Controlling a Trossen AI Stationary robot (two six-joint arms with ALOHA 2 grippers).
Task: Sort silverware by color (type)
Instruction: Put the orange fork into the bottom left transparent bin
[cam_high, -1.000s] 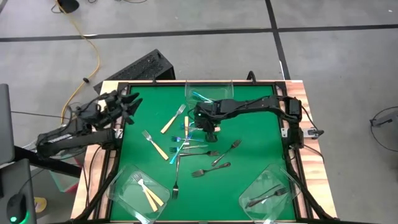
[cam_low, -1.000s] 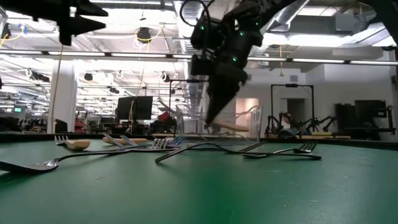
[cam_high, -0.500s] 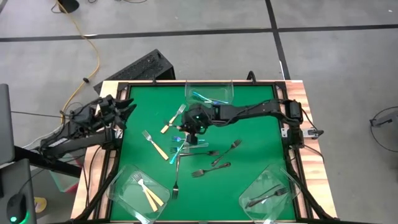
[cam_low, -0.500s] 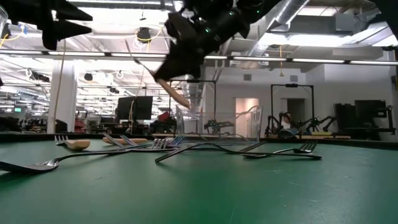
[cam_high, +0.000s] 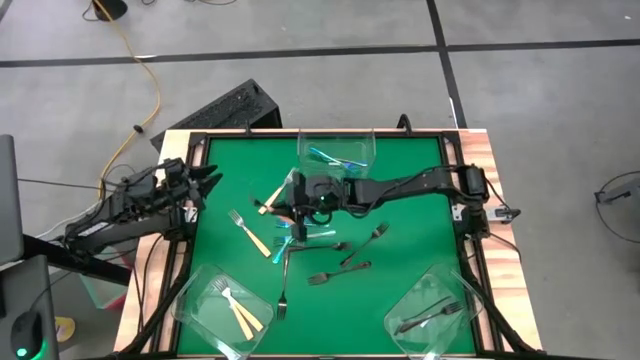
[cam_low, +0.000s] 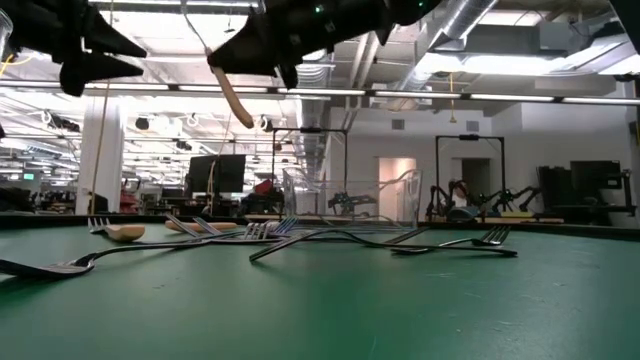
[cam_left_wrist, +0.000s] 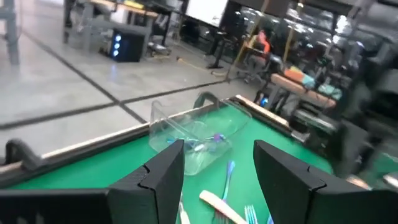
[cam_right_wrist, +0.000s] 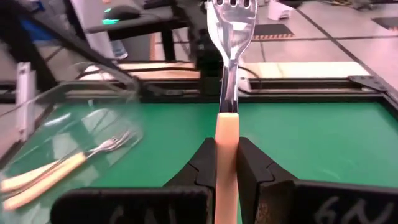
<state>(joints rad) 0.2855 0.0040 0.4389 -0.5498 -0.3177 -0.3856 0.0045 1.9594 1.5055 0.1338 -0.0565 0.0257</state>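
Clamped between the right gripper's (cam_right_wrist: 227, 163) closed fingers: a tan-handled fork (cam_right_wrist: 228, 74), handle nipped, tines pointing ahead, lifted clear of the green mat (cam_high: 410, 260) at frame centre of the high view.

Just below that grip in the same view: a loose pile of forks (cam_high: 300, 238), blue-handled and dark grey, tangled at the centre. Best kept high on the carry so the dangling handle misses the pile.

Lower left corner of the high view: a clear tub (cam_high: 222, 308) already holding two tan-handled forks (cam_high: 236, 305); likely the drop spot. Worth lining the fork up over the tub's middle, lowering close, then letting go, so nothing bounces over the rim.

Lower right: a second tub (cam_high: 432, 316) with dark grey forks. Top centre: a third tub (cam_high: 337, 151) with blue ones.

Left edge, off the mat: the left gripper (cam_high: 205, 180), fingers part open, empty, waiting.
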